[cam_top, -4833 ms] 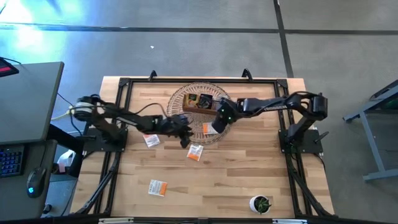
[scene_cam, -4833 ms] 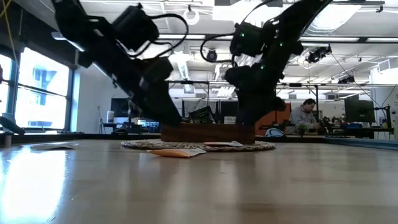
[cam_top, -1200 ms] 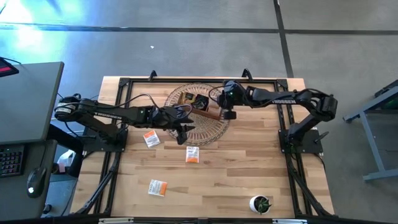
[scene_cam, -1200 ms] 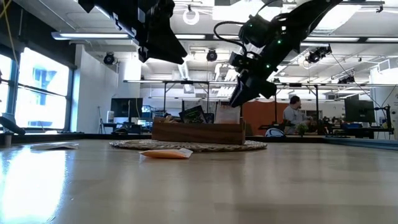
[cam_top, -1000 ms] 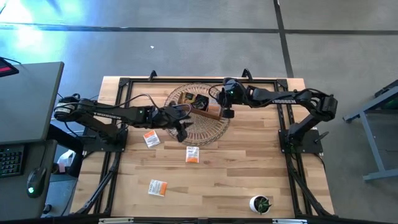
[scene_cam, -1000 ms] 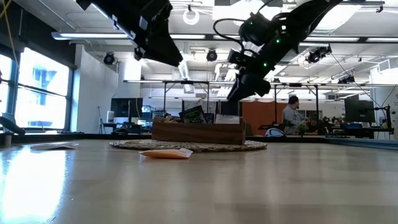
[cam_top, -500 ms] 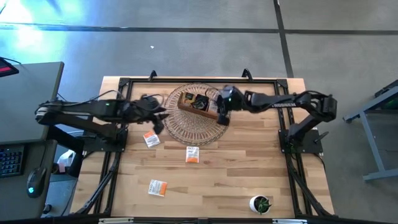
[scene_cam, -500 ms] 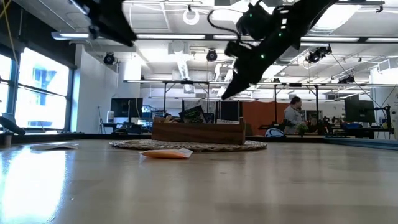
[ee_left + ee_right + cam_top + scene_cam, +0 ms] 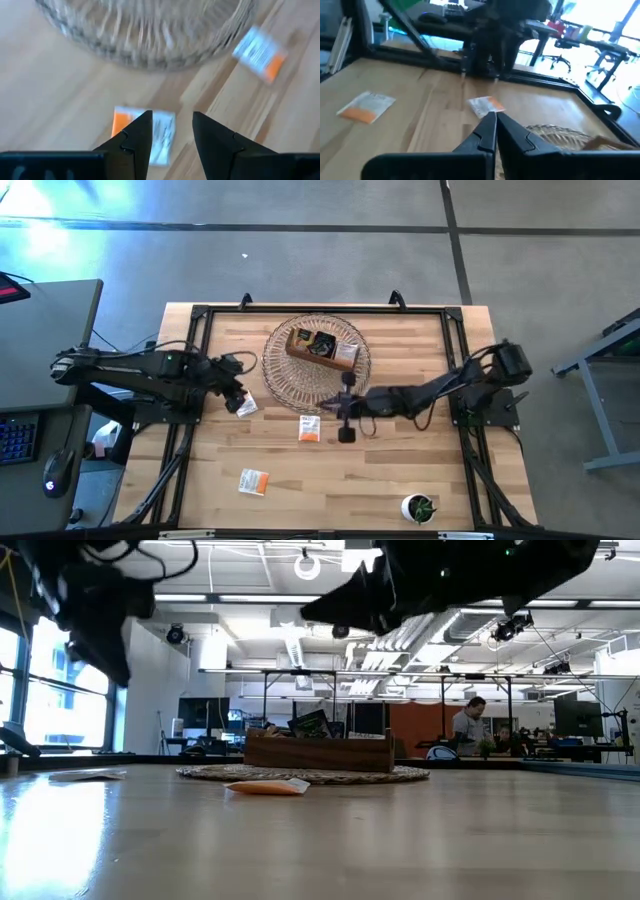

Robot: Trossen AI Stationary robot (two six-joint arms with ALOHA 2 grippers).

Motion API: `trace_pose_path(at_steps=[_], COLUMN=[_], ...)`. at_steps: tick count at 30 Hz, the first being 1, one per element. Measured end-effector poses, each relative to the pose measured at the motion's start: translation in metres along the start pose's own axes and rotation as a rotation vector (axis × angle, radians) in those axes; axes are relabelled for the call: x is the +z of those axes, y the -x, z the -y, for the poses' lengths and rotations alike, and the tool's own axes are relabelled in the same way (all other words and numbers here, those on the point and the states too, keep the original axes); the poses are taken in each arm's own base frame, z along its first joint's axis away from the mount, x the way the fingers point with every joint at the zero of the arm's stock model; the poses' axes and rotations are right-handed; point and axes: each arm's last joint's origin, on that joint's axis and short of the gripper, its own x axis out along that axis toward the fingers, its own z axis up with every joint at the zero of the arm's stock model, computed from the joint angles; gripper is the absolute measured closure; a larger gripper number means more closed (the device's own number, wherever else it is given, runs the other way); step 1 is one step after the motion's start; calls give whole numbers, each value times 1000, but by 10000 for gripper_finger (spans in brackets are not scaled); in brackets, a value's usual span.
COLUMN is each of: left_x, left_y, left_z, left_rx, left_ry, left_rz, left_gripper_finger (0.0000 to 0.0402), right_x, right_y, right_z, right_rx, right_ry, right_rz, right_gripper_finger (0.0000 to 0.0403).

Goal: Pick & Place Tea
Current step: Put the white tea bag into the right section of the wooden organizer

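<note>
No legible text, label, brand, number or sign in any view.

Tea sachets (image 9: 310,427) on the table (image 9: 400,470): white-and-orange faces carry printed marks, too small and blurred to read, in the high view and both wrist views.

Black sachets in the wooden tray (image 9: 322,347): pale print visible, not readable.

Monitors and fittings in the room beyond the table, low view: no readable lettering.
</note>
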Motion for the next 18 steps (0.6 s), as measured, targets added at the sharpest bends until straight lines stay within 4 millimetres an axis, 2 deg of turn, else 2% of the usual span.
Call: trace_pose_path(at_steps=[3,7,10,14,18], left_x=[-12,-24,-28,-32,-38], left_y=[-16,-30,-38,-49,-61], left_z=[-4,-10,-14,-20,-24], left_rx=[8,54,128,276,382], left_ry=[-12,-30,-4,114,145], left_rz=[-102,-180,-180,-137,-139], left_gripper_finger=[263,263,263,263,263], right_x=[-11,-21,-29,-35,-35], right_y=[-13,-39,-60,-86,-102], right_z=[-16,-28,-32,-37,-42], right_rx=[35,47,86,157,197], right_ry=[25,36,37,-11,-8], right_rz=[-35,-61,-93,-143,-202], right_gripper_finger=[397,398,400,394,400])
